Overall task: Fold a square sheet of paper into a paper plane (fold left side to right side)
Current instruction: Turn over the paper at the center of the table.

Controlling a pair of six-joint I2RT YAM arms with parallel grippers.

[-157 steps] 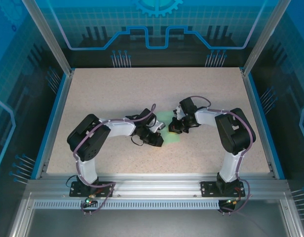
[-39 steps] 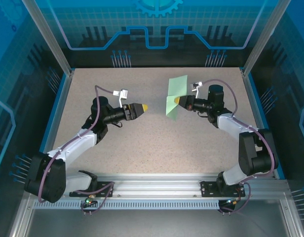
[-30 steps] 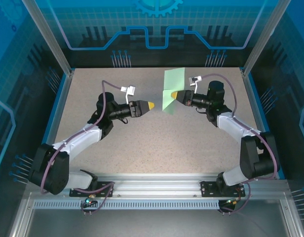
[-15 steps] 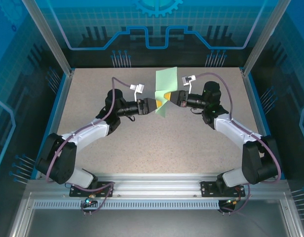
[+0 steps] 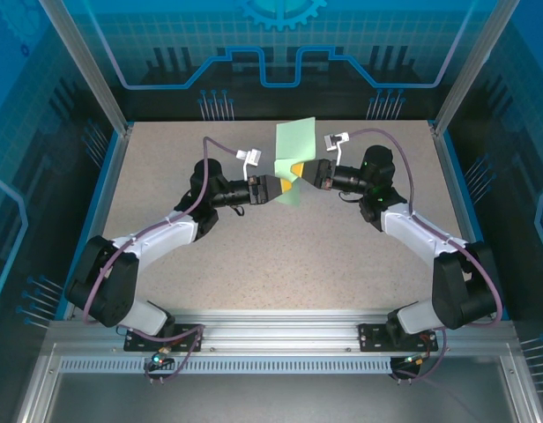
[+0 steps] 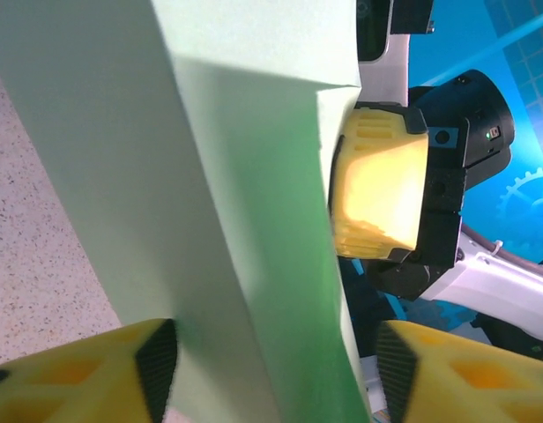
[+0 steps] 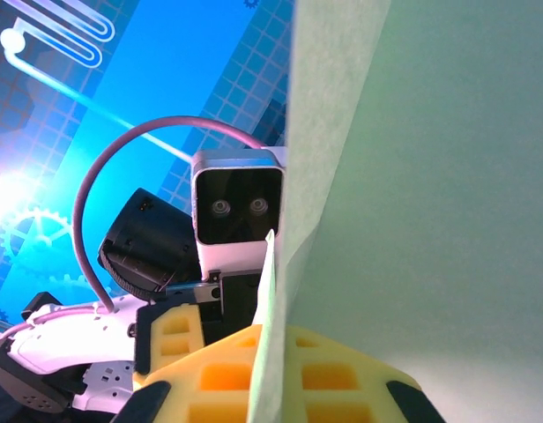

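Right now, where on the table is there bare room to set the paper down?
Free: the patch of table between both forearms and the near rail, plus the far left and far right corners. Crowded: the far middle, where the left gripper and right gripper meet at the sheet of paper.

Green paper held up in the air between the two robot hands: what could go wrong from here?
1. The thin pale mint-green sheet of paper hangs above the table, pinched by the right hand alone; a tug could slip or tear it.
2. The left hand stands open around its edge; closing askew may crumple the bent sheet.
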